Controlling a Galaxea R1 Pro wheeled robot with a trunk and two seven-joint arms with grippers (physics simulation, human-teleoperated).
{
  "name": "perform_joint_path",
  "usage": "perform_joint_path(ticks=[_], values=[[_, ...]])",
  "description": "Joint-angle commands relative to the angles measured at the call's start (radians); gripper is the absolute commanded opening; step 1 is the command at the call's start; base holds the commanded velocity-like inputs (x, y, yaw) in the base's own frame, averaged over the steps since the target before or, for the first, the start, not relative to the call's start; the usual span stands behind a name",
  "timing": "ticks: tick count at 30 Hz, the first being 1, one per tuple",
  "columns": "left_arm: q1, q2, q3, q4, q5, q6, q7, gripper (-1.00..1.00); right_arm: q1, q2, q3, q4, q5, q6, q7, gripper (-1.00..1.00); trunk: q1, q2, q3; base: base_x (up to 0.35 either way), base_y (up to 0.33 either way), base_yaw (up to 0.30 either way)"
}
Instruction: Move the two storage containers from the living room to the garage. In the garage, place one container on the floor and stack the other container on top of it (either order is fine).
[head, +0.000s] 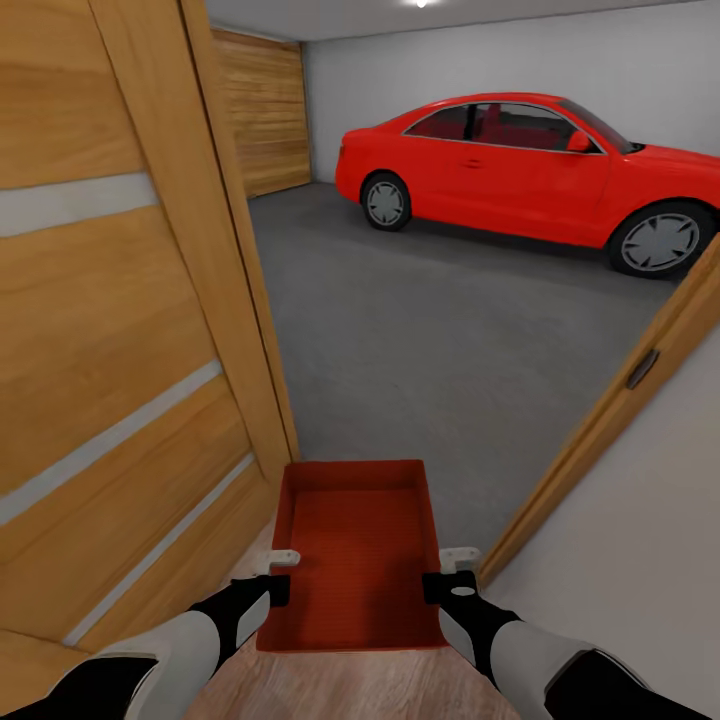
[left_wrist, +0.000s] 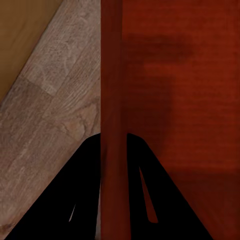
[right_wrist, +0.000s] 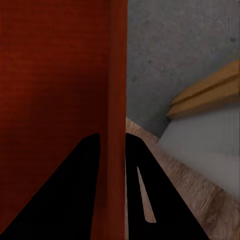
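One orange-red storage container hangs in front of me at the doorway, held by both side walls. My left gripper is shut on its left wall, my right gripper on its right wall. In both wrist views the dark fingers straddle the rim. Past the threshold lies the garage's grey concrete floor. Light wood planks lie under the container's near end. The second container is out of view.
The open orange-wood door with pale slits stands close on my left. A wooden door frame and white wall close in on the right. A red car is parked at the garage's far side.
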Motion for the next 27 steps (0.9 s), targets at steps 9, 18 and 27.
perform_joint_path(ticks=[9,18,27], values=[[0.0,0.018,-0.033,-0.005,-0.008,-0.022,0.009,-1.0,-0.001,0.001,-0.001,0.016,-0.023,-0.006,-0.004,-1.0,0.0,0.0,-0.001,0.099,0.154,-0.037],[0.0,0.018,-0.033,-0.005,-0.008,-0.024,0.01,-1.0,-0.001,0.001,-0.001,0.016,-0.023,-0.006,-0.004,-1.0,0.0,0.0,-0.001,0.001,0.001,-0.234],[0.0,0.02,-0.033,-0.005,-0.008,-0.022,0.009,-1.0,-0.001,0.001,-0.001,0.016,-0.023,-0.006,-0.003,-1.0,0.0,0.0,-0.001,0.06,0.125,-0.101]])
